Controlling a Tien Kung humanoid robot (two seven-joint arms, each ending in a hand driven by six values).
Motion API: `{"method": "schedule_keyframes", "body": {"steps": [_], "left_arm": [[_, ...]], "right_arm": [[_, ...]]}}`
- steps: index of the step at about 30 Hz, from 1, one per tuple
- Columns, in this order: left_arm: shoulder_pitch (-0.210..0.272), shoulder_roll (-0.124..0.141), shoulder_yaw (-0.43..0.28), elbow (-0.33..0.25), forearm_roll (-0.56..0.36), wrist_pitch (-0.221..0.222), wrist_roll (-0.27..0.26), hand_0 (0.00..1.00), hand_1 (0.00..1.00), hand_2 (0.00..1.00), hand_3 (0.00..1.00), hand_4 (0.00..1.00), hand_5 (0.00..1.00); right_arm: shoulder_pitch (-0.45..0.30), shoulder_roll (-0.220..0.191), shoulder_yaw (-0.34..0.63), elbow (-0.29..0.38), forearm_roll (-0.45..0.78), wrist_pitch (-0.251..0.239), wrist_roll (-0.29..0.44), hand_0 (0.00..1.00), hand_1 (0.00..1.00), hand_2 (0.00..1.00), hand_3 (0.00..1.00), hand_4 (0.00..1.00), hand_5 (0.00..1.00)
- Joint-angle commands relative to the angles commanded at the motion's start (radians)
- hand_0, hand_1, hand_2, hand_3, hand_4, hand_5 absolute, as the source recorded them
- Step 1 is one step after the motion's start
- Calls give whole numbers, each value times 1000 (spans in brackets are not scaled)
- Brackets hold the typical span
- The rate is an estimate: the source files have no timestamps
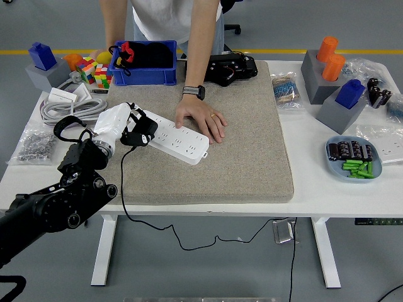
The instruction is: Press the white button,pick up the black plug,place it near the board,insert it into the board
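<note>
Bright, even light (soft shadows)

The robot's left arm (53, 204) is black, built of rounded joint housings with round caps and a looped black cable near the wrist. Its left hand (119, 126) has a white shell and black fingers. The person (182, 25) wears a white shirt, a black wristwatch (194, 92) and a ring.
</note>
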Motion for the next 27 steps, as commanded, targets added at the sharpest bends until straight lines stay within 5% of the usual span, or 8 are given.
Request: {"method": "schedule_keyframes", "body": {"steps": [27], "left_arm": [[-6, -9, 6, 23, 87, 1, 46, 141, 222, 217, 560, 561, 2]], "right_arm": [[-2, 2, 1, 0, 1, 1, 1, 793, 688, 671, 618, 656, 429]]}}
